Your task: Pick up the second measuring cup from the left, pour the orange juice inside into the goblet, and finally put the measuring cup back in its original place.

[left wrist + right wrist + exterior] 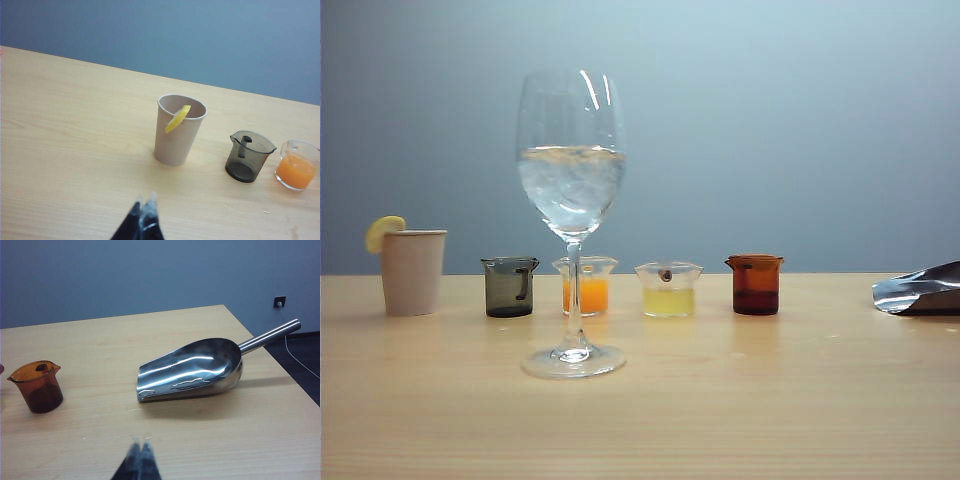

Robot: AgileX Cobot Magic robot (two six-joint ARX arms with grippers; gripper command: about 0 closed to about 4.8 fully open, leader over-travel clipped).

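Note:
The second measuring cup from the left [598,270] is small and clear, and it stands on the wooden table in a row of cups, holding orange juice [595,296]. Directly in front of it stands the tall goblet [570,150], about half full of clear liquid; its stem crosses the cup. In the left wrist view the same cup [300,150] with its orange juice [296,171] sits far off to one side of my left gripper [145,201], which is shut and empty above bare table. My right gripper [140,442] is also shut and empty. Neither gripper shows in the exterior view.
A beige paper cup with a lemon slice [412,270] and a smoky grey cup [510,287] stand left of the orange one. A pale yellow cup [668,290] and an amber cup [755,284] stand to its right. A steel scoop [192,367] lies near the table's right edge.

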